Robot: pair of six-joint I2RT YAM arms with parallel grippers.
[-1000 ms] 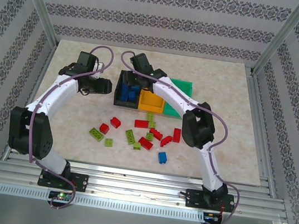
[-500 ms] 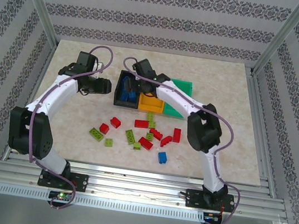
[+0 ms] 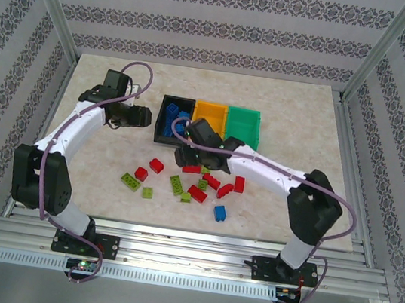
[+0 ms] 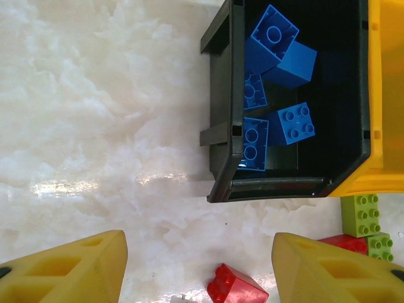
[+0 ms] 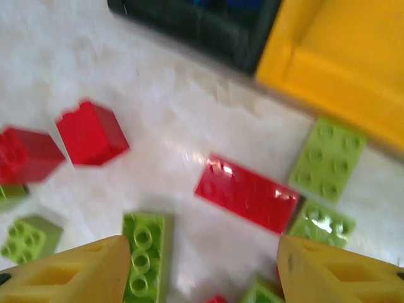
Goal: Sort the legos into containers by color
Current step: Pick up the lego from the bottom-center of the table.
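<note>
barely started. blue bricks [image 4: 290, 123] already in black bin [image 4: 221, 95], just ahead of part-open, empty left gripper [image 4: 199, 268]. under part-open, empty right gripper [image 5: 202, 271]: red bricks [image 5: 246, 194] and lime bricks [image 5: 328, 161] unsorted; orange-yellow bin [image 5: 341, 57] and green bin [image 3: 242, 123] seemingly bare.

Marbled table [image 3: 307, 114] carries black bin [image 3: 162, 119], orange-yellow bin [image 3: 210, 111], green bin [image 3: 242, 124] in row; legos [image 3: 198, 193] scattered nearby.

Counter [image 3: 305, 129]: cream, marbled mottling. Walls [image 3: 207, 15]: pale, with grey ornamental bands. Black bin [image 3: 161, 119], orange-yellow bin [image 3: 210, 114], green bin [image 3: 242, 123]. Blue bricks [image 4: 287, 123] in the black bin. Loose red bricks [image 5: 246, 192], lime green bricks [image 5: 328, 158], one blue brick [image 3: 219, 213]. Left arm [image 3: 77, 121], right arm [image 3: 260, 172]: white, black joints, purple cables [image 3: 144, 74]. Left tool [image 4: 199, 259], right tool [image 5: 202, 259]: yellow fingers [image 4: 69, 268].
</note>
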